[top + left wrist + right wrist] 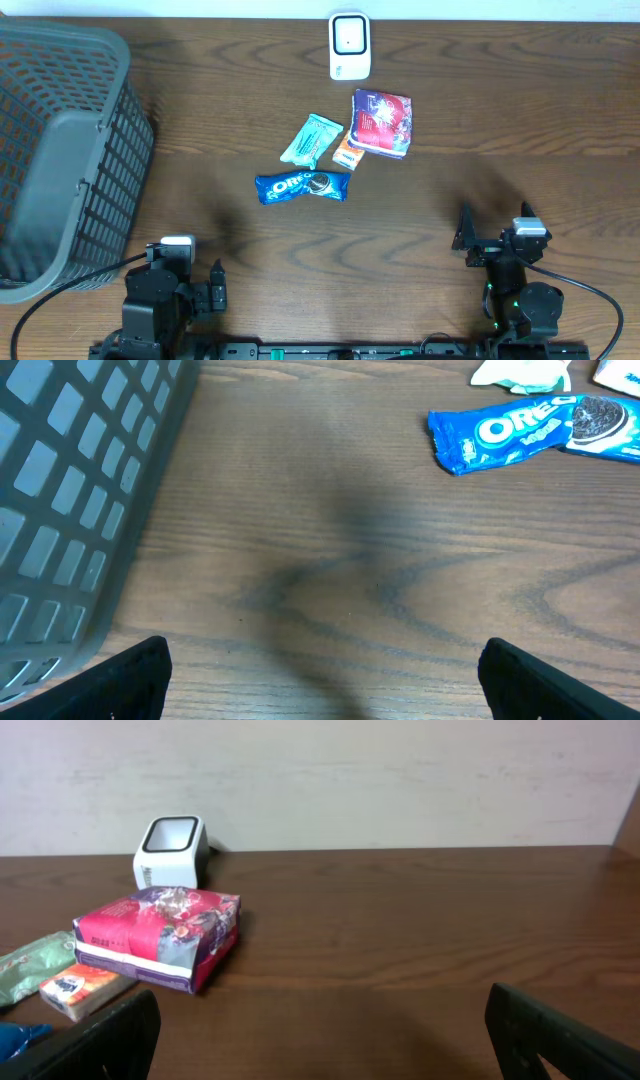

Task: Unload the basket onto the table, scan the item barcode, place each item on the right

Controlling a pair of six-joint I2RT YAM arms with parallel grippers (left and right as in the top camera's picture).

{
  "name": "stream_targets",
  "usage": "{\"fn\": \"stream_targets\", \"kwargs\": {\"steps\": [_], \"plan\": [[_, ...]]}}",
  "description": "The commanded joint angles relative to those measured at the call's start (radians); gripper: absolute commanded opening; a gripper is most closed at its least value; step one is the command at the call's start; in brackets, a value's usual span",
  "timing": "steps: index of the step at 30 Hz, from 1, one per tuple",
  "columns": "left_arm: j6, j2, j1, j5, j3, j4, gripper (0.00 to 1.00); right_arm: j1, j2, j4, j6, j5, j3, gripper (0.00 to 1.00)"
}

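Several small items lie in a cluster mid-table: a blue Oreo pack [302, 186] [530, 430], a teal packet [311, 140] [30, 965], a small orange packet [348, 152] [85, 988] and a red and pink pack [382, 123] [160, 937]. A white barcode scanner [349, 46] [170, 852] stands behind them at the far edge. My left gripper [185, 262] [325, 680] hovers open near the front edge, left of the cluster. My right gripper [495, 225] [320, 1030] is open too, front right. Nothing sits between either pair of fingers.
A large grey mesh basket [60, 150] [70, 490] fills the left end of the table, close beside the left arm. Bare wooden tabletop [520, 120] stretches right of the items. A pale wall rises behind the scanner.
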Motion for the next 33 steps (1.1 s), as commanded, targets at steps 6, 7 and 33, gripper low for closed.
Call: {"fn": "stream_targets", "kwargs": {"steps": [6,7,33], "plan": [[-0.002,-0.055,-0.003,-0.013,-0.029,-0.003,0.98,-0.013,-0.005,-0.004,-0.011,-0.002,-0.002,0.99],[-0.002,-0.059,-0.003,-0.013,-0.035,-0.003,0.98,-0.013,-0.005,-0.004,-0.011,-0.002,-0.002,0.99],[-0.002,-0.071,0.006,-0.013,-0.125,0.002,0.98,-0.013,-0.005,-0.004,-0.011,-0.002,-0.002,0.99]]}}
